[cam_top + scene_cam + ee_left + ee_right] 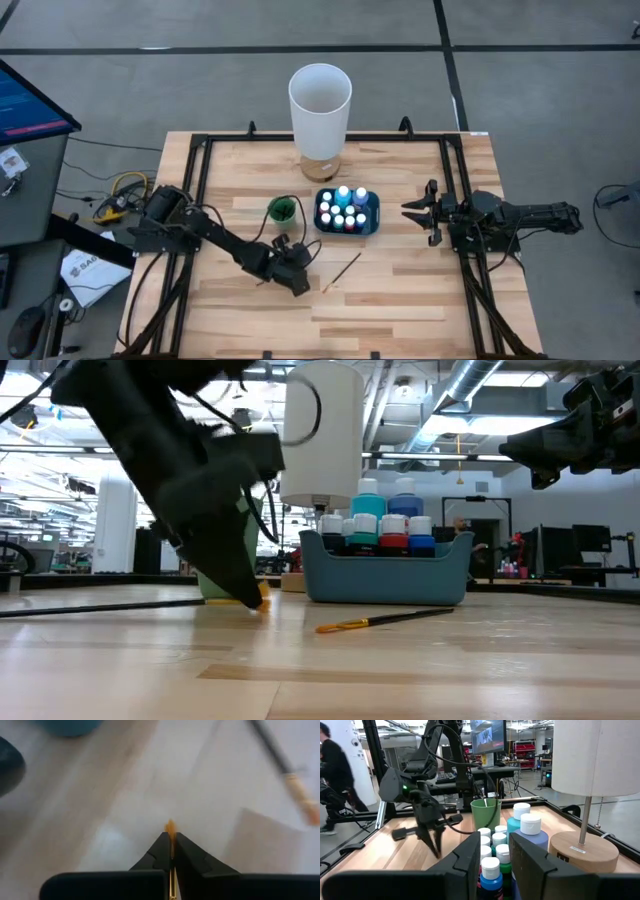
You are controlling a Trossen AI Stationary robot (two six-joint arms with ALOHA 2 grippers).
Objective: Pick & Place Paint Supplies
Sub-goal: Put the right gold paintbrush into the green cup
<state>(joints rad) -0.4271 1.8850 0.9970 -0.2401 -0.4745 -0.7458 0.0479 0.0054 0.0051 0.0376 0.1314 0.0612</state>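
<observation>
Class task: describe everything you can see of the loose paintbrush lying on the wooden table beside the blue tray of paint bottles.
The thin dark-handled paintbrush with the orange tip lies flat and alone on the pale wooden table, just in front of the blue plastic tray without touching it. From above it sits at a slant, its orange end nearer the left end effector. Its shaft looks slim and straight, dark along most of its length. Only the tabletop touches it.

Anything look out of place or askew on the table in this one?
One brush lies loose and slanted on the bare wood, outside the blue tray of paint bottles. The left end effector is shut on another orange-tipped brush. Nothing looks spilled or damaged.
</observation>
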